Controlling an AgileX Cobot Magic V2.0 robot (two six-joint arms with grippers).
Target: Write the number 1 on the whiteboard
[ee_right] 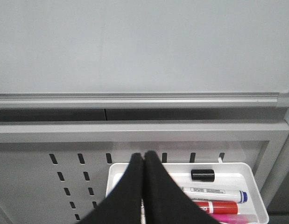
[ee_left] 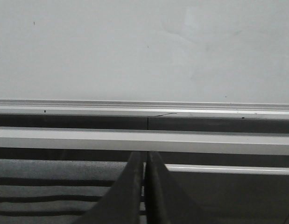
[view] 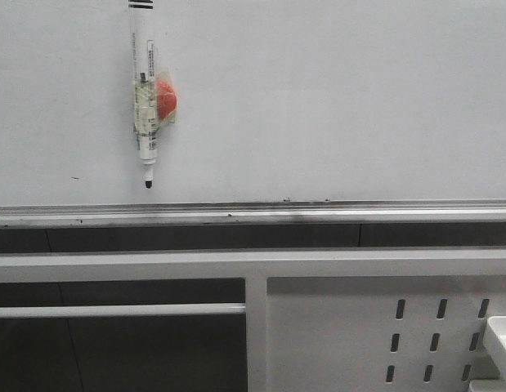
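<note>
Against the upper left of the front frame, a white marker pen with a red ball taped on (view: 146,94) hangs tip-down on the large pale grey-white glossy whiteboard (view: 334,98), which bears no stroke yet: the number 1 is wholly left to write. Both the left end effector (ee_left: 144,186) and right end effector (ee_right: 144,186) are pressed together, holding nothing. A silver tray rail (view: 253,214) edges the board; a white tray of markers (ee_right: 256,205) sits below.

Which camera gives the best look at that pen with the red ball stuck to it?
The front view: the marker pen hangs tip-down on the whiteboard, red ball taped on. Neither wrist view shows it, only bare board.
</note>
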